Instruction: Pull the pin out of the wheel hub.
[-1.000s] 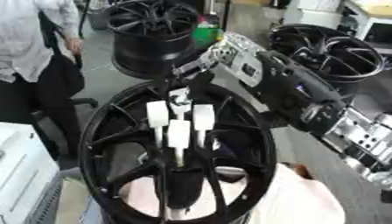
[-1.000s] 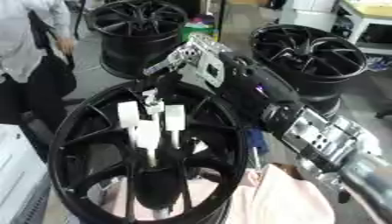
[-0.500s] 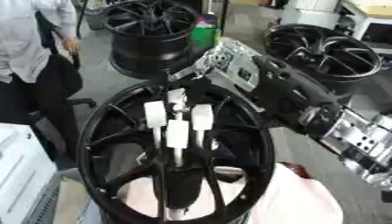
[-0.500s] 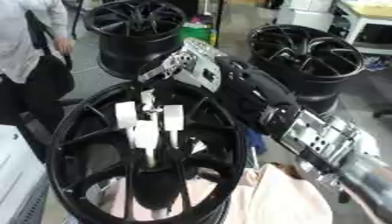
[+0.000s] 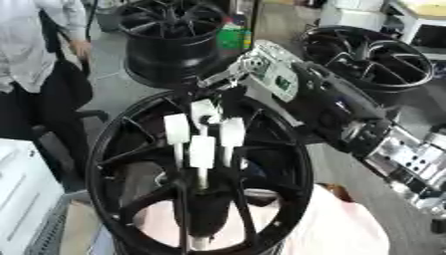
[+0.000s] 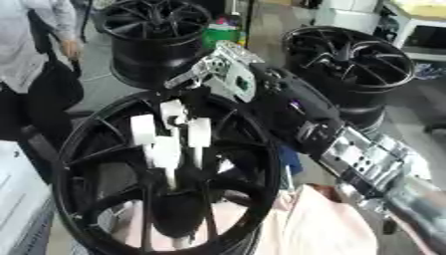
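The right hand [image 5: 261, 74] is reaching from the upper right over the wheel [image 5: 122, 149], so it can come at the white pins [image 5: 202, 132]. They are standing just below its fingers [image 5: 218, 79]; I cannot tell if these are gripping one.

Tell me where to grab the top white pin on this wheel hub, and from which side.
Take the top pin by its wide white head, which stands clear of the hub. Come from above and behind, where the right hand already is; the other pins crowd it from the front and sides.
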